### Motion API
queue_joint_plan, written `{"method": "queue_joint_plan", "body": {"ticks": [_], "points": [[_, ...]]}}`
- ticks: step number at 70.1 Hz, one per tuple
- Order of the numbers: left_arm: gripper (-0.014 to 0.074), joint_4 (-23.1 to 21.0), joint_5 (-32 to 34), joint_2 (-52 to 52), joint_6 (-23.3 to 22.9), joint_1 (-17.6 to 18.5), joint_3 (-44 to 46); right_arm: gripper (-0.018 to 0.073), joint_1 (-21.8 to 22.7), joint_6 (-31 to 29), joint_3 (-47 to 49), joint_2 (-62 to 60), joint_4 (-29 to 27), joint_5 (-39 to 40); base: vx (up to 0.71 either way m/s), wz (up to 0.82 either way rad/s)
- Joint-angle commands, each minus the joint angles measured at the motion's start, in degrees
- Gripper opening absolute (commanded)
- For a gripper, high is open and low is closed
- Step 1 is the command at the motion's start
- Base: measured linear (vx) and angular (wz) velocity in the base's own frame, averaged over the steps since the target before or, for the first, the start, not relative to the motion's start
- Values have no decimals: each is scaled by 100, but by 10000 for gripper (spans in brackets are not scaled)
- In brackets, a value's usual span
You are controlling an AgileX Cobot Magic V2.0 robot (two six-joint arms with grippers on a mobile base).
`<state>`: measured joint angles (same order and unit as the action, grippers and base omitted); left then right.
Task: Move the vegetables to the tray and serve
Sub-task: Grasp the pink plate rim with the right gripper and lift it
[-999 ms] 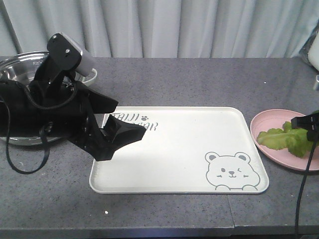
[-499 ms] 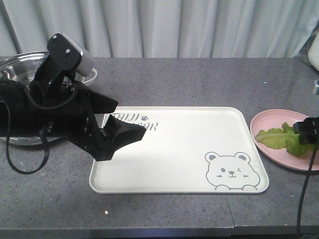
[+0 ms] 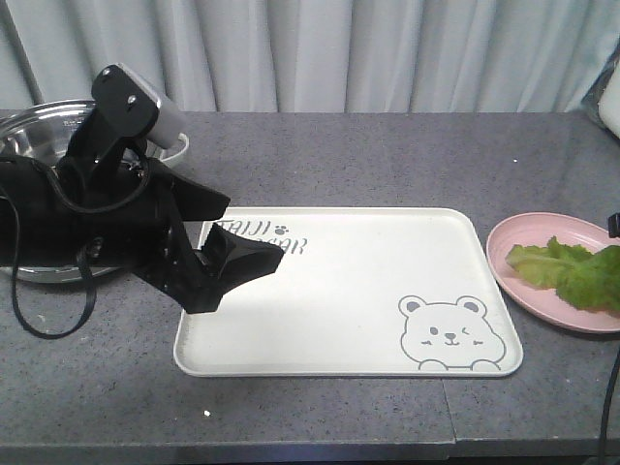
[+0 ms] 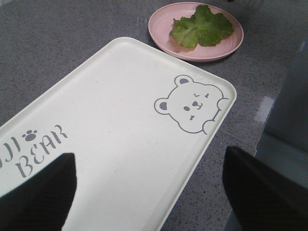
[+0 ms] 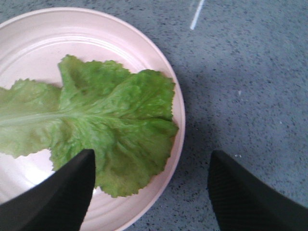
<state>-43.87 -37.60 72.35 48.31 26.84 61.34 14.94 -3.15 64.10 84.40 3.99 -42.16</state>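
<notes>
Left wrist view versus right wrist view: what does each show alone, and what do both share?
Only left wrist: the tray with its bear drawing, and the whole pink plate. Only right wrist: the lettuce leaf, its pale rib and frilly edge close up. Both: the leaf on the plate, the grey counter, and jaws apart, left gripper and right gripper respectively.

Holds the left gripper (image 4: 149, 190) angled low with jaws wide apart; points the right gripper (image 5: 151, 190) downward, jaws parted, empty.
</notes>
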Motion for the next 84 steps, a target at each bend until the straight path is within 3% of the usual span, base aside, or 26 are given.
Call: {"method": "queue_joint_plan", "body": {"ticks": [1, 11, 26, 39, 53, 84], "points": [[583, -204, 185, -183, -13, 15, 152, 472, 232, 190, 198, -210, 110, 148, 0, 0], [583, -204, 185, -183, -13, 15, 152, 471, 706, 129, 198, -204, -229, 117, 0, 0], [583, -209, 179, -183, -13, 15, 152, 446, 1156, -917, 203, 184, -1511, 104, 0, 0], [583, -221, 106, -183, -13, 15, 152, 407, 1322, -1445, 627, 765, -2106, -300, 0, 0], [583, -234, 47, -183, -13, 15, 152, 361, 1322, -1514, 1252, 1375, -2143, -785, 0, 0], [583, -241, 52, -183, -13, 15, 152, 272, 1311, -1814, 1621, 2068, -2376, -814, 0, 0]]}}
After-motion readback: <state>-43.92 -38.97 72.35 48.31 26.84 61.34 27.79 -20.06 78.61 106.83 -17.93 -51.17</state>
